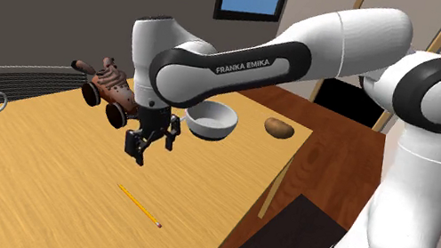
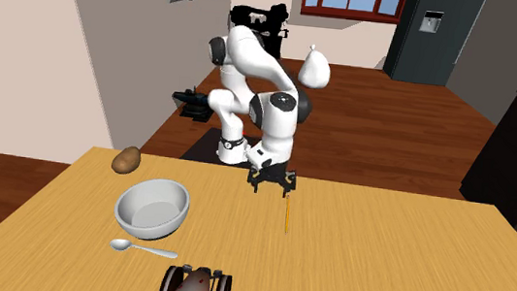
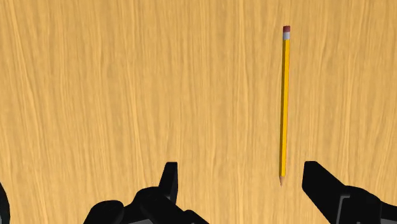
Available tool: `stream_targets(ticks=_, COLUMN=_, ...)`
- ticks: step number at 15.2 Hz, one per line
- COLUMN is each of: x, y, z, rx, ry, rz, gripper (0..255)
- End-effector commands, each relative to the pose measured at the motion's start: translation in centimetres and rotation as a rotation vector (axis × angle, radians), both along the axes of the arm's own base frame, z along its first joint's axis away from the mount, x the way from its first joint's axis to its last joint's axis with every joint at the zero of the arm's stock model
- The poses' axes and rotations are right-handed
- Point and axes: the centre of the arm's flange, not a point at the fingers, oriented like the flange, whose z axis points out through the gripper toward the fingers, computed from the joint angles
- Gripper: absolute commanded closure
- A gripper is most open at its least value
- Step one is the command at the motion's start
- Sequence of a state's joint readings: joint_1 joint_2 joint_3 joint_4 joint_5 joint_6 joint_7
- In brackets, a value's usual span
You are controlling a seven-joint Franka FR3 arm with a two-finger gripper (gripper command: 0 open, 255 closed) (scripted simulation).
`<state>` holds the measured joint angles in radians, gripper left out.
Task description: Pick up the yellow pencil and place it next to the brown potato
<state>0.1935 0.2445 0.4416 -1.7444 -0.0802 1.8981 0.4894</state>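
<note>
Shoulder view: tool (image 1: 151, 142) hovers over tabletop (image 1: 41, 173); yellow pencil (image 1: 140, 205) lies flat below, brown potato (image 1: 278, 127) well apart.
Second exterior view: pencil thin and flat; a shallow descent may grasp nothing.
Wrist view: fingers (image 3: 318, 181) apart; pencil off-centre, so one finger may knock it.

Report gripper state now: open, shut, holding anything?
Gripper: open, holding nothing; the yellow pencil lies untouched on the table.

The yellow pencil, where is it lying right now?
In the lower middle of the shoulder view, the yellow pencil lies flat on the wooden table, just below the open gripper, untouched, and far from the brown potato.
</note>
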Motion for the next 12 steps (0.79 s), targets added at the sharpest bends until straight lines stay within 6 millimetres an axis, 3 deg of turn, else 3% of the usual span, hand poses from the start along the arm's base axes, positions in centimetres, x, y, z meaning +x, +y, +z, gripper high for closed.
stream_targets(ticks=1, x=1.2, y=2.1, z=-1.5, rx=-0.008, ry=0.004, rz=0.005, gripper=0)
stream_targets(ticks=8, x=5.0, y=8.9, z=-6.2, rx=-0.033, ry=0.018, rz=0.026, gripper=0)
stream_targets(ticks=12, x=4.8, y=8.8, z=-8.3, rx=-0.033, ry=0.018, rz=0.026, gripper=0)
